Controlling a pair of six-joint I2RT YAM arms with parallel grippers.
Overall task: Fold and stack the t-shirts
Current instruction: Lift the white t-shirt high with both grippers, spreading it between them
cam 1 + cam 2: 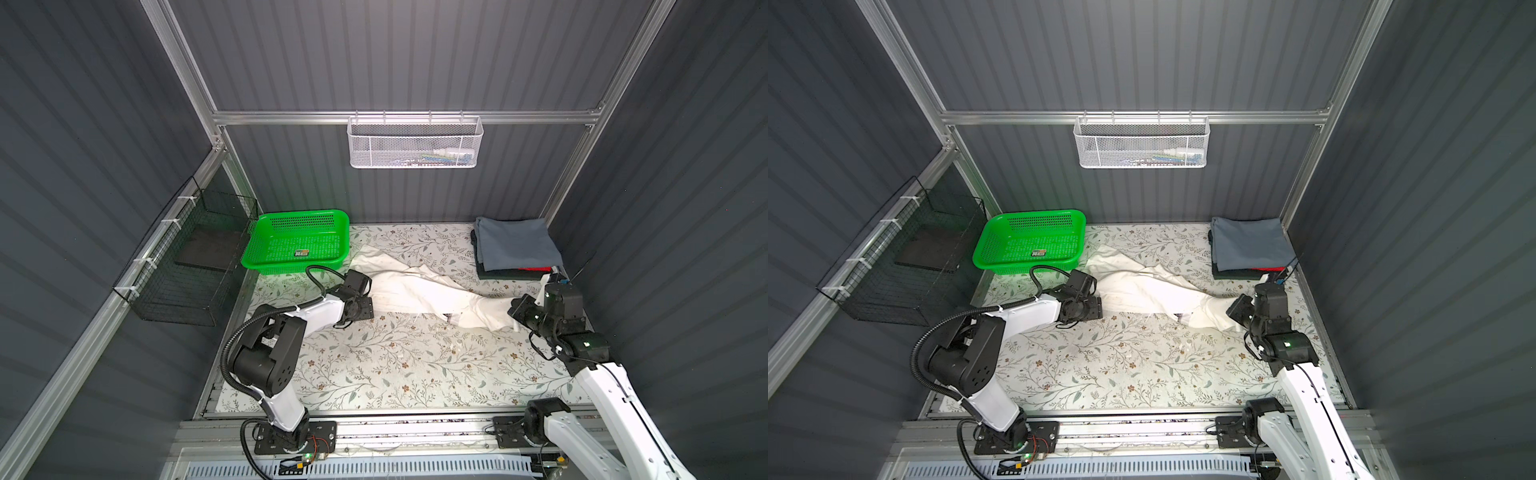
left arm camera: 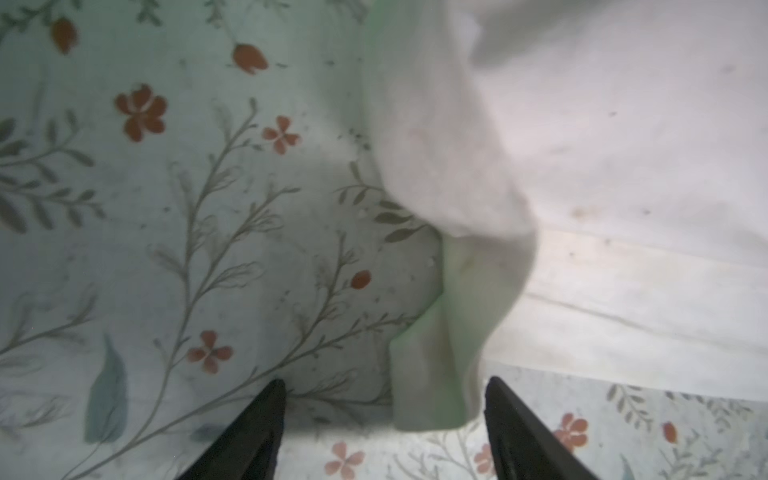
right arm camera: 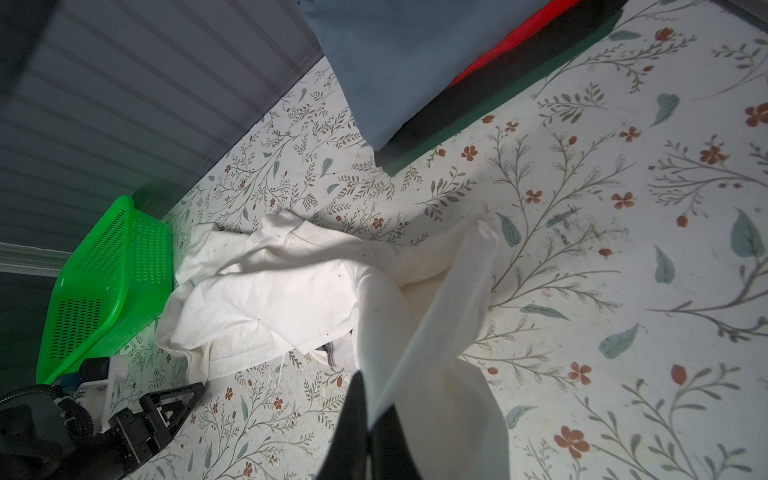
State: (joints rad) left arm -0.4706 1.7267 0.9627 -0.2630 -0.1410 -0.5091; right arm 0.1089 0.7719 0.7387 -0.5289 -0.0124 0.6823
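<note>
A cream-white t-shirt (image 1: 415,286) (image 1: 1142,286) lies crumpled across the middle of the floral cloth. My left gripper (image 2: 385,381) (image 1: 368,309) is open at the shirt's left edge, and a folded corner of the shirt (image 2: 432,374) sits between its fingers. My right gripper (image 3: 370,399) (image 1: 515,311) is shut on the shirt's right end and holds a band of white fabric (image 3: 449,299) lifted off the table. At the back right is a stack of folded t-shirts, the grey-blue one (image 1: 515,245) (image 3: 395,62) on top, red (image 3: 519,37) and dark ones beneath.
A green plastic basket (image 1: 299,243) (image 1: 1030,241) stands at the back left, close to the shirt's far corner. A black wire basket (image 1: 187,270) hangs on the left wall and a white mesh basket (image 1: 415,141) on the back wall. Grey walls close in three sides.
</note>
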